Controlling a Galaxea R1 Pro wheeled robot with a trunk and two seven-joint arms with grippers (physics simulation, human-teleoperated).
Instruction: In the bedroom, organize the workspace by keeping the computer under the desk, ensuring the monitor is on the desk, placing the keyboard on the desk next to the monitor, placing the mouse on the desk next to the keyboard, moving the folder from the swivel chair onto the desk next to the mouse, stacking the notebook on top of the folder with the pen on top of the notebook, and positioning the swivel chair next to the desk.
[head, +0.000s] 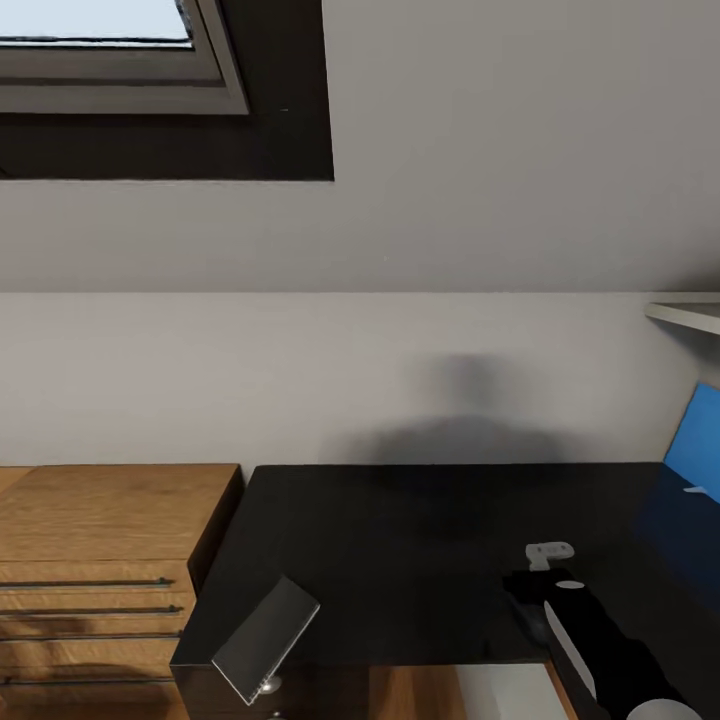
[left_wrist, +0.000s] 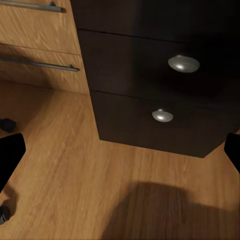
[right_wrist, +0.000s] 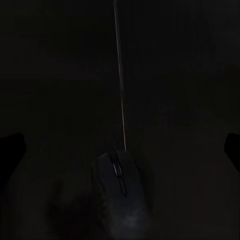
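A dark mouse (right_wrist: 122, 192) lies on the glossy black desk (head: 400, 540), its thin cable running away across the top. My right gripper (right_wrist: 122, 147) hovers over it, open, with the fingers (right_wrist: 12, 150) far apart on either side and not touching it. In the head view the right gripper (head: 537, 588) is over the desk's front right part. A monitor with a bright blue screen (head: 700, 440) stands at the desk's far right, cut off by the frame. My left gripper (left_wrist: 122, 152) is open and low over the floor, facing the desk's dark drawer unit (left_wrist: 150, 120) with its round silver knobs.
A low oak chest (head: 100, 560) with long bar handles stands against the desk's left side. A dark notebook lies at the desk's front left corner. A window (head: 110, 60) is high on the wall and a shelf (head: 690, 312) at right. The floor is wooden (left_wrist: 65, 190).
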